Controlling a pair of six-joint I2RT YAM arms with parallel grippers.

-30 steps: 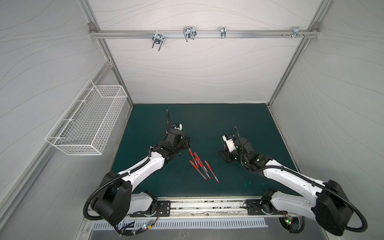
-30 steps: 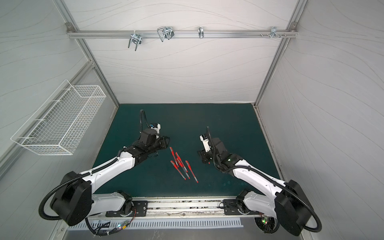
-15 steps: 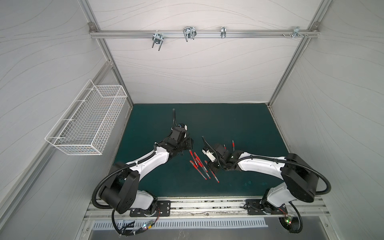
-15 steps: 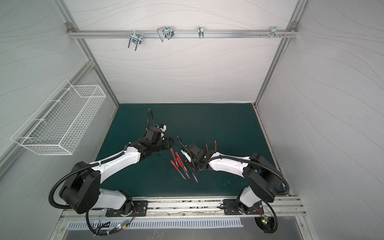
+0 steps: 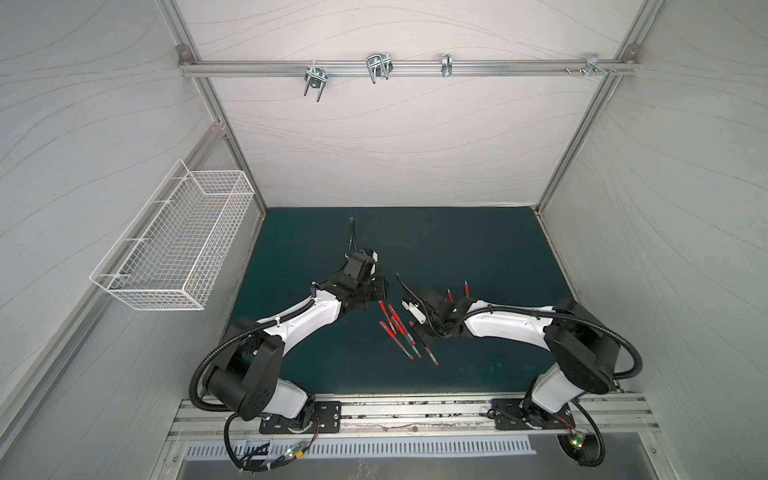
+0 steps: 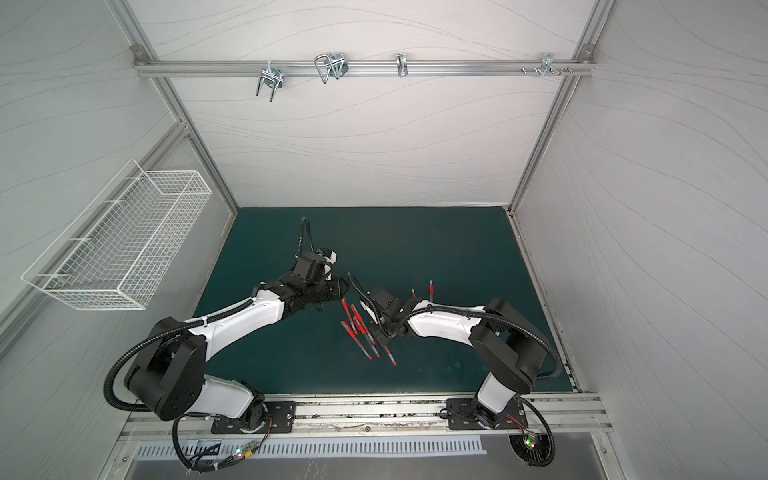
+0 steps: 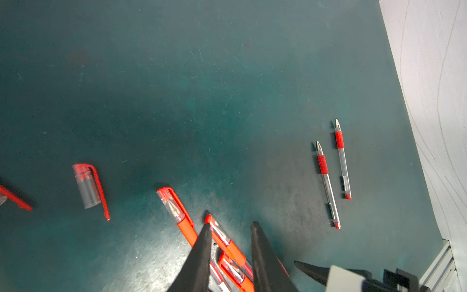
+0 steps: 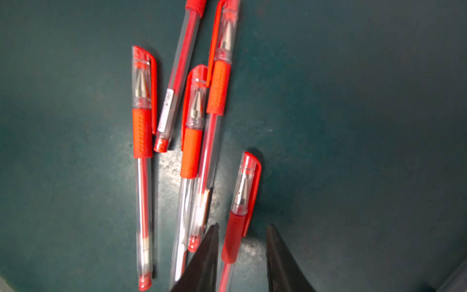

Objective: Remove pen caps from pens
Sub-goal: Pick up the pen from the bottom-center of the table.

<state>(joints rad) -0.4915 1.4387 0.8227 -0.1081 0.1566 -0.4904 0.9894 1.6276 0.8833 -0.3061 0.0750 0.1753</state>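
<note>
Two claws come down on the heap of pens

The pens point(image 8: 192, 141) lie mid-bench point(image 5: 478, 249), caps point(image 8: 144, 75) mostly on. The right claw point(image 8: 241, 242) is partly open around one pen's grip; the left claw point(image 7: 231, 237) is partly open over another. Pens look light, stiff and smooth, so one claw should pinch the rubber grip and one the cap.

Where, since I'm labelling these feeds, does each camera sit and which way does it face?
Top views: high above the front rail, looking down at the green mat; both arms and the pen cluster show.
Left wrist: on the left arm, looking past the left hand at capped pens, two uncapped pens and a loose cap.
Right wrist: on the right arm, looking past the right hand, which straddles a capped pen.
Shared: every view shows the pen cluster.
</note>
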